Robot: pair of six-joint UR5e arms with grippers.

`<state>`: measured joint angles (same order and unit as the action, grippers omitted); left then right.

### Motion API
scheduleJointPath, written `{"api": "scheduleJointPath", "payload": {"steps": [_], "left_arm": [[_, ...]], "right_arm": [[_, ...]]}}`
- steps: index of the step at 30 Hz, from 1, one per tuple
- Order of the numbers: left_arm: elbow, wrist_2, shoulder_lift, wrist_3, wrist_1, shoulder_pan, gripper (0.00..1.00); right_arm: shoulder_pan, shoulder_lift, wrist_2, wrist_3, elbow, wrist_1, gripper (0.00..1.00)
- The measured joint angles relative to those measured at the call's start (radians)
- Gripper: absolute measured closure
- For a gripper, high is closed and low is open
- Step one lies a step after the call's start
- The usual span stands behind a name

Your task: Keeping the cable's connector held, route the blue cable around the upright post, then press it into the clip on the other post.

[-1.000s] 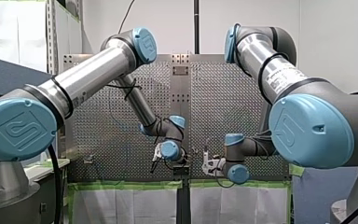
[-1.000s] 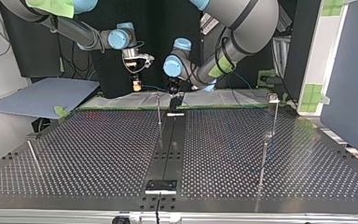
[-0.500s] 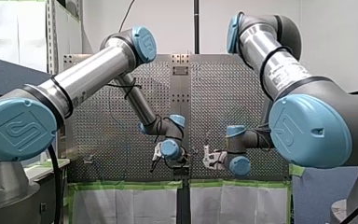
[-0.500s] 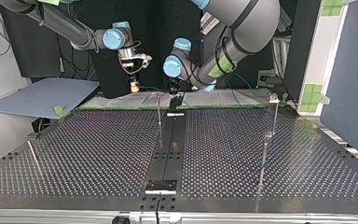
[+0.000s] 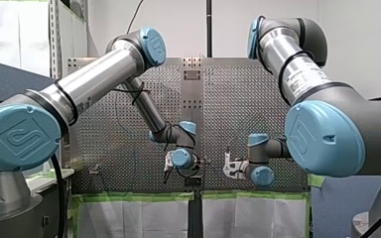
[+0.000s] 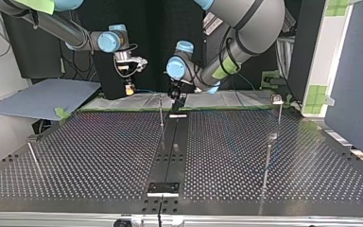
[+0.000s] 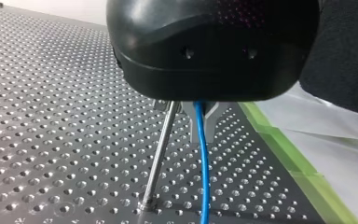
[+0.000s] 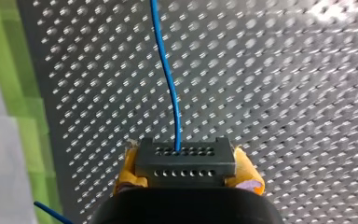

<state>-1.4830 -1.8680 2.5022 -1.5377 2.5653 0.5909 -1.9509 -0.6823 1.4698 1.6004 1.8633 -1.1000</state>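
Note:
In the right wrist view my right gripper (image 8: 185,173) is shut, its yellow pads (image 8: 248,173) clamping a dark grey connector (image 8: 185,158). The blue cable (image 8: 168,74) leaves the connector and runs ahead over the perforated plate. In the left wrist view my left gripper (image 7: 199,125) is shut on the blue cable (image 7: 203,177), which hangs down from its metal fingers. A thin upright post (image 7: 161,140) stands right beside them. In the top view my right gripper (image 6: 129,88) hangs left of my left gripper (image 6: 174,96), near the post (image 6: 161,111). A clip-topped post (image 6: 277,100) stands at the right.
A black centre strip (image 6: 171,146) runs across the perforated table to a small bracket (image 6: 163,188). More thin posts stand at the top view's right (image 6: 266,161) and left (image 6: 34,158). Green tape (image 6: 123,108) lines the far edge. A blue-grey board (image 6: 42,97) lies beyond the left corner.
My right gripper has carried the connector away from my left gripper, toward the top view's left, drawing the cable out. My left gripper has barely moved.

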Motion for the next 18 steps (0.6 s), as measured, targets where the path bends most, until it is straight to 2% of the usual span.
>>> {"api": "scheduleJointPath", "payload": {"steps": [6,11,18], "left_arm": [[0.0,-0.003,0.0,-0.01,-0.015,-0.002,1.0],[0.0,-0.012,0.0,-0.011,-0.022,-0.003,1.0],[0.0,-0.03,0.003,-0.007,-0.013,0.002,1.0]], "right_arm": [[0.013,0.034,-0.014,-0.003,-0.023,0.013,1.0],[0.019,0.037,-0.036,-0.02,-0.05,0.055,1.0],[0.026,0.037,-0.041,-0.02,-0.079,0.097,1.0]]}}
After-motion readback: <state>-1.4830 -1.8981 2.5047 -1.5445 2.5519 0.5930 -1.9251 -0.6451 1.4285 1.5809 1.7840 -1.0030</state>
